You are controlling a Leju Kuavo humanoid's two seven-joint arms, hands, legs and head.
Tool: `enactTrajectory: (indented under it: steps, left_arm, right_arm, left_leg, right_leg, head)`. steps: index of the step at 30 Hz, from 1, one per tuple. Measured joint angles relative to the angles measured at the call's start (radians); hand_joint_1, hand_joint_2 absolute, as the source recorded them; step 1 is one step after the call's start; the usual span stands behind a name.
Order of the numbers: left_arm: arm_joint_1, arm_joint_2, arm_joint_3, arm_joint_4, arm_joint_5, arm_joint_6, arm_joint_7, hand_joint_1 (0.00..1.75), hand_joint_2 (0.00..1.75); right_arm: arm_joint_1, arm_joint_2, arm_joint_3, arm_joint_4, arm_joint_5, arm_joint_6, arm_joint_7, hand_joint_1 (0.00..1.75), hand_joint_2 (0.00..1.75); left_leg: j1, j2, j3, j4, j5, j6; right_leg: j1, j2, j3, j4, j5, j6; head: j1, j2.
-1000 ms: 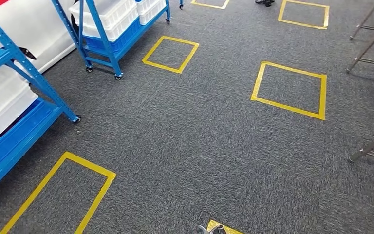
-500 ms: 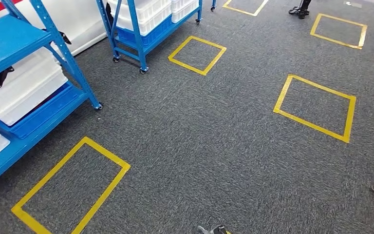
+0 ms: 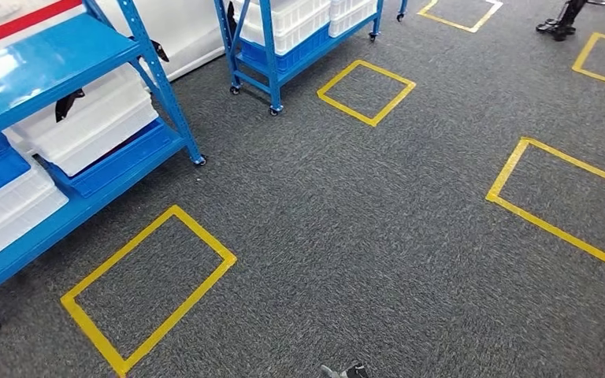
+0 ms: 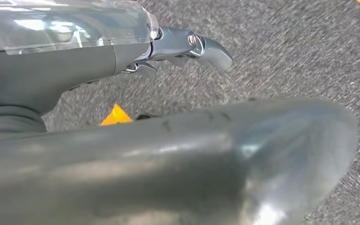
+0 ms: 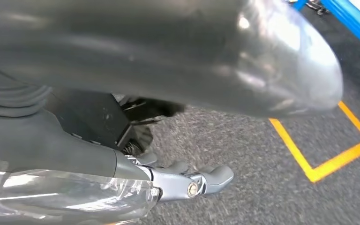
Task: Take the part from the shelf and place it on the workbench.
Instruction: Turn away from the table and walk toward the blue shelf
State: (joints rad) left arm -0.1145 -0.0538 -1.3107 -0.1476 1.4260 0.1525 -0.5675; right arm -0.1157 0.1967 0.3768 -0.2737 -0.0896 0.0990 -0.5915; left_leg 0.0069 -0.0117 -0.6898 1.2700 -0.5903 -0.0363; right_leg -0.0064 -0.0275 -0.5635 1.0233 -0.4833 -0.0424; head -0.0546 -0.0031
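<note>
So the approach to the shelf (image 3: 63,59) is what's being done here. The part can't be picked out yet; presumably it's in one of the white bins (image 3: 87,126) on the lower tier at the left. A stop should be made squarely inside the yellow floor square (image 3: 148,287) before any reach. The left hand (image 4: 187,44) and right hand (image 5: 187,183) are hung low over carpet, fingers loosely curled, nothing held. Compared with half a second ago, the shelf and squares have slid rightward, so the view has been turned left.
</note>
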Motion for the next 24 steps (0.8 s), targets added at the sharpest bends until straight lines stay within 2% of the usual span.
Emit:
enactTrajectory:
  steps: [1,2,3,5,6,7,8,10,11,12,14,15,16,17,18,20,21,22,23,24]
  left_arm:
    - [0.001,0.000,0.001,0.000,0.008,-0.007,0.000,0.00,0.00]
    - [0.002,0.000,0.002,0.000,0.016,-0.013,-0.001,0.00,0.00]
    - [0.004,0.000,0.004,0.000,0.023,-0.018,-0.002,0.00,0.00]
    - [0.004,-0.001,0.008,0.000,0.030,-0.027,-0.004,0.00,0.00]
    - [0.003,-0.003,0.009,0.000,0.031,-0.030,-0.004,0.00,0.00]
    - [0.002,-0.005,0.011,0.000,0.031,-0.033,-0.003,0.00,0.00]
    - [0.002,-0.008,0.011,-0.001,0.031,-0.036,-0.002,0.00,0.00]
    - [0.004,-0.015,0.012,-0.001,0.031,-0.038,0.006,0.00,0.00]
    - [0.004,-0.019,0.013,-0.001,0.031,-0.038,0.011,0.00,0.00]
    - [0.004,-0.023,0.015,-0.001,0.032,-0.038,0.015,0.00,0.00]
    - [0.003,-0.031,0.024,-0.002,0.033,-0.039,0.019,0.00,0.00]
    - [0.003,-0.034,0.029,-0.002,0.034,-0.039,0.019,0.00,0.00]
    - [0.004,-0.037,0.033,-0.002,0.034,-0.040,0.020,0.00,0.00]
    - [0.005,-0.040,0.036,-0.002,0.034,-0.041,0.019,0.00,0.00]
    - [0.005,-0.043,0.037,-0.002,0.034,-0.044,0.019,0.00,0.00]
    - [0.004,-0.048,0.042,-0.002,0.035,-0.052,0.020,0.00,0.00]
    - [0.003,-0.050,0.045,-0.003,0.035,-0.057,0.021,0.00,0.00]
    - [0.002,-0.052,0.048,-0.003,0.035,-0.062,0.023,0.00,0.00]
    - [0.001,-0.053,0.051,-0.003,0.035,-0.066,0.026,0.00,0.00]
    - [0.001,-0.053,0.053,-0.003,0.035,-0.069,0.030,0.00,0.00]
  right_arm:
    - [0.002,0.000,0.000,0.002,0.004,0.001,0.002,0.00,0.00]
    - [0.002,-0.001,0.000,0.004,0.010,0.003,0.005,0.00,0.00]
    - [0.002,-0.001,0.000,0.005,0.016,0.005,0.008,0.00,0.00]
    - [0.002,-0.002,0.000,0.006,0.025,0.010,0.015,0.00,0.00]
    - [0.002,-0.004,0.000,0.006,0.029,0.012,0.019,0.00,0.00]
    - [0.002,-0.006,0.000,0.006,0.031,0.014,0.024,0.00,0.00]
    - [0.002,-0.008,0.000,0.006,0.033,0.014,0.029,0.00,0.00]
    - [0.001,-0.009,0.000,0.006,0.035,0.015,0.038,0.00,0.00]
    - [0.000,-0.010,0.000,0.006,0.035,0.015,0.041,0.00,0.00]
    - [0.000,-0.012,0.000,0.006,0.035,0.016,0.043,0.00,0.00]
    - [0.002,-0.017,0.000,0.007,0.036,0.018,0.048,0.00,0.00]
    - [0.004,-0.020,0.000,0.008,0.036,0.021,0.051,0.00,0.00]
    - [0.006,-0.023,0.001,0.010,0.037,0.023,0.054,0.00,0.00]
    - [0.008,-0.026,0.001,0.011,0.037,0.026,0.056,0.00,0.00]
    - [0.009,-0.028,0.001,0.013,0.036,0.029,0.057,0.00,0.00]
    - [0.010,-0.031,0.001,0.014,0.034,0.031,0.058,0.00,0.00]
    - [0.010,-0.032,0.001,0.014,0.033,0.032,0.058,0.00,0.00]
    - [0.010,-0.033,0.001,0.015,0.032,0.033,0.058,0.00,0.00]
    - [0.010,-0.033,0.002,0.015,0.032,0.034,0.059,0.00,0.00]
    - [0.011,-0.033,0.002,0.016,0.032,0.035,0.060,0.00,0.00]
  left_leg:
    - [0.002,0.004,-0.016,0.032,-0.005,-0.002]
    - [0.003,0.007,-0.011,0.023,0.011,-0.002]
    - [0.004,0.013,0.015,-0.027,0.044,-0.001]
    - [-0.001,0.052,0.092,-0.176,0.109,0.008]
    - [-0.005,0.070,0.117,-0.229,0.126,0.015]
    - [-0.009,0.082,0.129,-0.257,0.131,0.022]
    - [-0.013,0.081,0.129,-0.263,0.129,0.028]
    - [-0.011,0.058,0.131,-0.271,0.134,0.038]
    - [-0.008,0.047,0.136,-0.277,0.138,0.044]
    - [-0.004,0.036,0.140,-0.283,0.143,0.050]
    - [-0.002,0.013,0.142,-0.286,0.148,0.057]
    - [-0.002,0.000,0.140,-0.285,0.148,0.058]
    - [-0.002,-0.013,0.140,-0.284,0.148,0.058]
    - [-0.003,-0.027,0.140,-0.282,0.147,0.058]
    - [-0.002,-0.041,0.141,-0.280,0.146,0.057]
    - [-0.002,-0.066,0.142,-0.274,0.142,0.052]
    - [-0.003,-0.077,0.140,-0.270,0.139,0.048]
    - [-0.004,-0.085,0.138,-0.267,0.138,0.044]
    - [-0.004,-0.091,0.135,-0.267,0.137,0.039]
    - [-0.004,-0.097,0.131,-0.267,0.138,0.033]
  right_leg:
    - [0.001,-0.013,0.001,0.000,-0.002,-0.001]
    - [0.002,-0.025,0.002,0.000,-0.003,0.000]
    - [0.002,-0.036,0.005,0.000,-0.005,0.002]
    - [0.005,-0.054,0.012,0.001,-0.011,0.008]
    - [0.007,-0.061,0.015,0.001,-0.013,0.012]
    - [0.009,-0.069,0.018,0.001,-0.015,0.017]
    - [0.010,-0.077,0.020,0.000,-0.017,0.022]
    - [0.007,-0.088,0.027,0.000,-0.021,0.034]
    - [0.006,-0.075,0.026,0.011,-0.032,0.040]
    - [0.004,-0.053,0.016,0.040,-0.053,0.045]
    - [0.000,0.002,-0.041,0.160,-0.116,0.051]
    - [-0.001,0.016,-0.077,0.227,-0.141,0.052]
    - [-0.001,0.022,-0.104,0.275,-0.151,0.053]
    - [-0.001,0.024,-0.115,0.283,-0.138,0.054]
    - [-0.002,0.027,-0.105,0.248,-0.104,0.053]
    - [-0.004,0.051,-0.048,0.108,-0.024,0.049]
    - [-0.005,0.066,-0.025,0.050,0.000,0.047]
    - [-0.004,0.076,-0.012,0.018,0.011,0.044]
    - [-0.002,0.080,-0.011,0.011,0.009,0.041]
    - [0.000,0.074,-0.011,0.008,0.012,0.036]
  head:
    - [0.000,0.000]
    - [0.000,0.000]
    - [0.000,0.000]
    - [0.000,0.000]
    - [0.000,0.000]
    - [0.000,0.000]
    - [0.000,0.000]
    - [0.000,0.000]
    - [0.000,0.000]
    - [0.000,0.000]
    - [0.001,0.000]
    - [0.001,0.000]
    - [0.001,0.000]
    - [0.001,0.000]
    - [0.001,0.000]
    - [0.001,0.000]
    - [0.001,0.000]
    - [0.001,0.000]
    - [0.000,0.000]
    - [0.000,0.000]
